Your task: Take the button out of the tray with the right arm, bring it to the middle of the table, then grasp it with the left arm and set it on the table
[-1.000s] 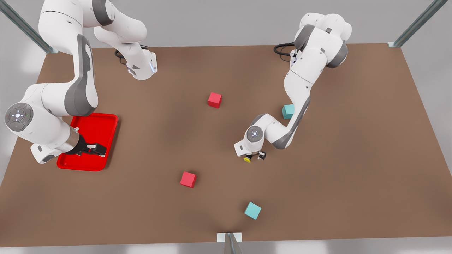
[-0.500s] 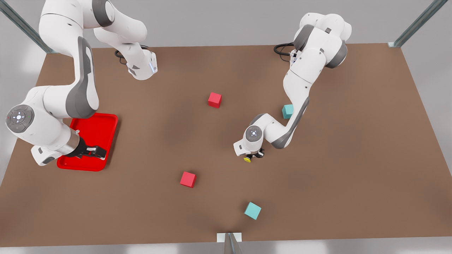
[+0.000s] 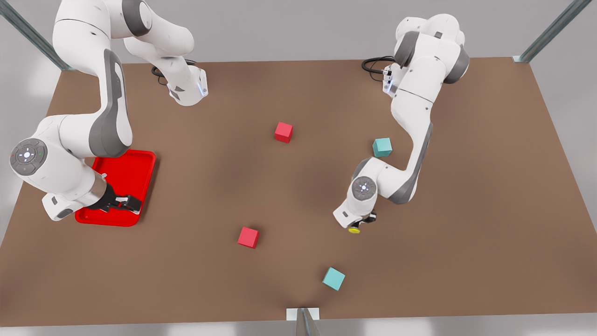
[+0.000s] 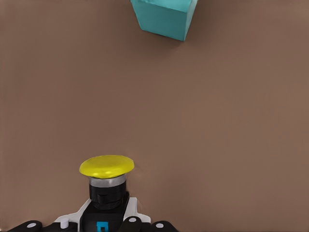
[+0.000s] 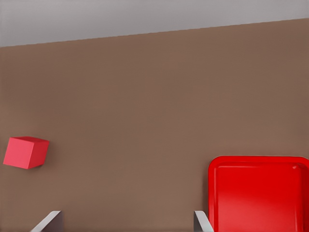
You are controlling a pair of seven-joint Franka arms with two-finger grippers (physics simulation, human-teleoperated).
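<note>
Brown table (image 3: 289,186), seen from above. Left gripper (image 3: 359,223) on the front view's right, low over bare tabletop, pinching button (image 3: 354,230) by its black base, yellow cap jutting beyond the fingertips, nearer teal cube (image 3: 334,278) ahead. Right gripper (image 3: 128,203) waiting over red tray (image 3: 140,161), fingers (image 5: 48,221) spread, holding nothing.

We see a brown bench (image 3: 466,210) carrying a red tray (image 3: 133,175) at the front view's left. Two red cubes lie on it, one toward the far side (image 3: 283,132), one nearer (image 3: 248,237). Two teal cubes sit right of them, one far (image 3: 382,147), one near (image 3: 333,278).
</note>
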